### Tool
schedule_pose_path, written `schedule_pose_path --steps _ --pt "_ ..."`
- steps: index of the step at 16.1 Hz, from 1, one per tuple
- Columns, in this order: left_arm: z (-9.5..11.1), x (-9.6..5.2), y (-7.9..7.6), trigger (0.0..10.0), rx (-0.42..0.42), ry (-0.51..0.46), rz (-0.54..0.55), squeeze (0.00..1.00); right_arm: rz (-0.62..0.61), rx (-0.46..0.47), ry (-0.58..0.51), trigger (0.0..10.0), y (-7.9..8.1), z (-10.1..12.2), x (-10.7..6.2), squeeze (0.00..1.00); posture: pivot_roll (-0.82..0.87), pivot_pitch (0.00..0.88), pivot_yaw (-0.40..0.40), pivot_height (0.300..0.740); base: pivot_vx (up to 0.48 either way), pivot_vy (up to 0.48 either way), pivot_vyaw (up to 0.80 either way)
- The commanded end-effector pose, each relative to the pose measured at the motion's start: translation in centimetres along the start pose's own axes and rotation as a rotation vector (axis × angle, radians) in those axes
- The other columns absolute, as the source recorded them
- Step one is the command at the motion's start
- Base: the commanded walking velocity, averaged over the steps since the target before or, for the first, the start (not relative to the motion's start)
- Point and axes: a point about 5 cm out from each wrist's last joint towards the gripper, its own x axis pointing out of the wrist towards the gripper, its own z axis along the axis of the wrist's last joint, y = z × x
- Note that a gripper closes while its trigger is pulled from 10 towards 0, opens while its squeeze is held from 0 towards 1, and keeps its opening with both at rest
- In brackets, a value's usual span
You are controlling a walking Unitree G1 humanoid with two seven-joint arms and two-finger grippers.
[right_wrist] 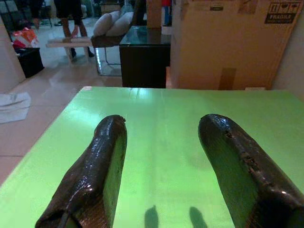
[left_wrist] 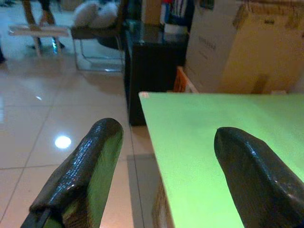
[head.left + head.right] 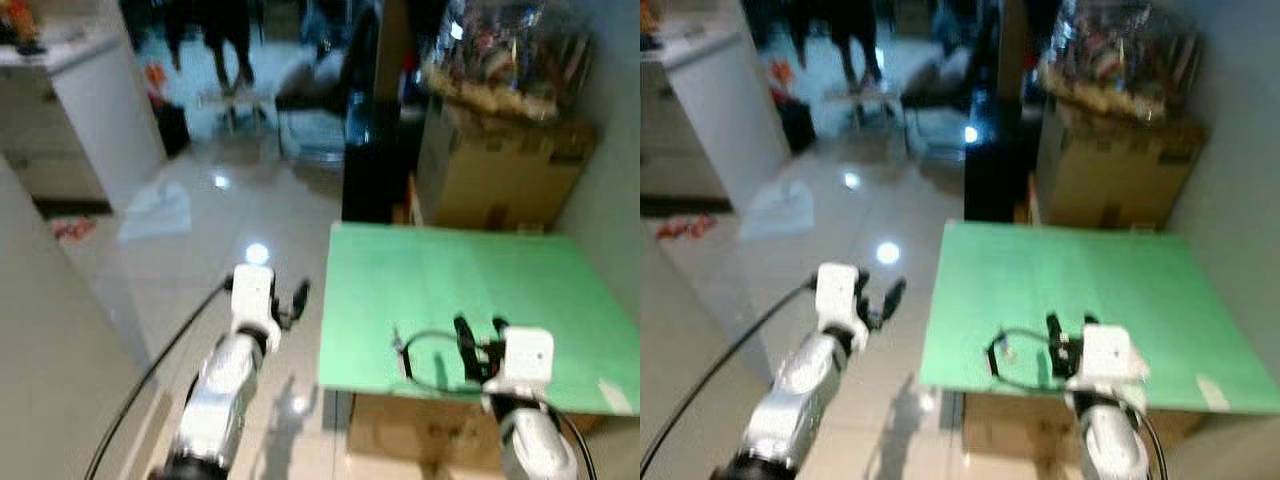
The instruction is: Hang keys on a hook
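nearest to me, my right claw [image 3: 480,338] sits over the near edge of the green bench [image 3: 520,280], its two black fingers [image 1: 97,175] spread apart with nothing between them, their shadows falling on the green top. a thin black cable [image 3: 425,345] loops in the air above the bench just left of that claw; i can't tell whether it carries anything. i can't make out keys or a hook anywhere in these blurred views. my left claw [image 3: 297,300] hangs over the glossy tiled floor [image 3: 200,270] just off the bench's left edge, fingers [image 2: 80,175] also apart and empty. under the bench's near edge is a brown box [image 3: 420,430]. beyond the far edge stands a black cabinet [image 1: 142,61] and a big cardboard box [image 1: 228,42] with a "fragile" mark [image 1: 281,12] at its upper corner; other print on it is too small to read. farther back, a person's legs [image 3: 230,40] stand by a chair [image 3: 310,110], and a white counter [image 3: 80,100] stands at left.
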Motion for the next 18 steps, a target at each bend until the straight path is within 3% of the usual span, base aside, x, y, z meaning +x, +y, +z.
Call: schedule_pose_path --steps 1,8,11,15,18 --pt "-0.2 0.2 0.0 10.0 -0.008 0.016 0.017 0.00 -0.011 0.005 0.010 10.0 -0.6 0.1 0.3 0.01 -0.20 0.000 0.011 0.740 0.000 -0.416 0.00" --pt "-0.2 0.3 -0.4 10.0 0.013 0.017 0.012 0.00 -0.008 0.010 0.047 10.0 -0.7 -0.4 0.2 0.01 -0.20 0.000 0.011 0.740 0.069 -0.415 0.00" --pt "-0.1 0.5 -0.4 10.0 0.027 0.019 0.009 0.00 -0.041 0.056 0.096 10.0 -0.8 -1.2 0.2 0.01 -0.20 0.000 0.016 0.740 0.000 -0.416 0.00" --pt "0.5 0.8 0.7 10.0 -0.007 0.003 0.051 0.00 -0.107 0.191 0.326 10.0 -0.9 -5.1 0.7 0.00 -0.19 0.000 0.026 0.740 0.222 -0.308 0.00" --pt "0.9 1.0 1.5 10.0 0.038 -0.001 0.062 0.00 -0.142 0.239 0.391 10.0 -0.7 -6.4 1.4 0.00 -0.17 0.000 0.035 0.740 0.000 0.000 0.00"
